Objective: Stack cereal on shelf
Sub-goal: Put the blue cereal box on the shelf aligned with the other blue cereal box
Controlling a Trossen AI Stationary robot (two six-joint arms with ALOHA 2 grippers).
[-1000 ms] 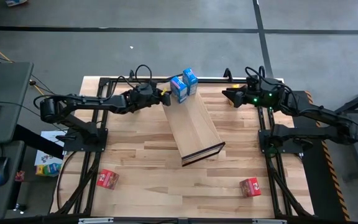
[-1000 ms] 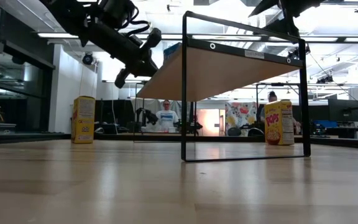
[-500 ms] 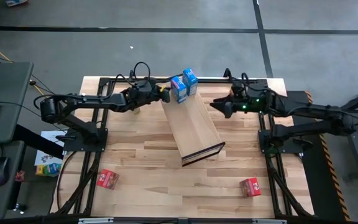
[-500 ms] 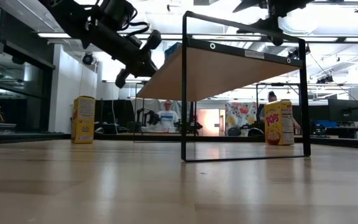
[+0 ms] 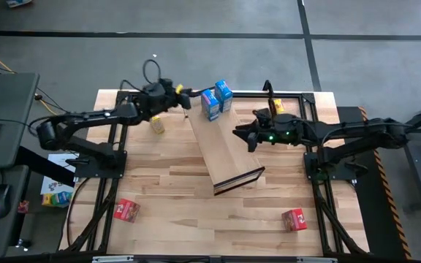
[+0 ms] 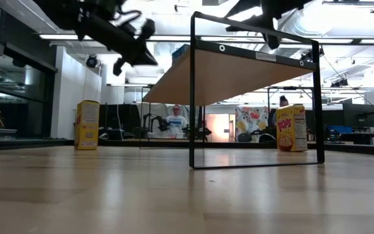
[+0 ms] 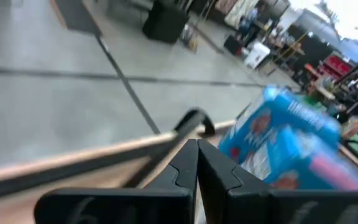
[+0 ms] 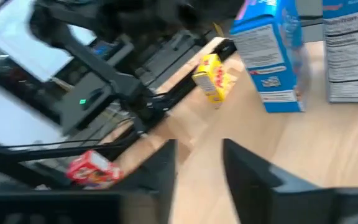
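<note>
Two blue cereal boxes [image 5: 210,104] [image 5: 224,95] stand upright on the far end of the tan shelf [image 5: 225,150], which has a black frame [image 5: 238,179] at each end. One yellow box [image 5: 157,126] stands on the table left of the shelf, another [image 5: 277,106] to its right. Two red boxes [image 5: 126,210] [image 5: 294,219] lie near the table's near edge. My left gripper [image 5: 186,98] is shut and hangs in the air just left of the blue boxes [image 7: 284,143]. My right gripper [image 5: 241,134] is open above the shelf's right edge, pointing left.
The shelf board [image 6: 239,71] is level, raised on a black frame [image 6: 255,97] at each end, with open space under it. A black frame rail [image 5: 123,131] runs around the table. People and equipment show in the room behind the table.
My left gripper has drawn back from the blue boxes, rising and moving toward the table's far edge, which uncovers the left yellow box. My right gripper has travelled toward the table's left and a little nearer, coming over the shelf's right edge. The boxes have stayed put.
</note>
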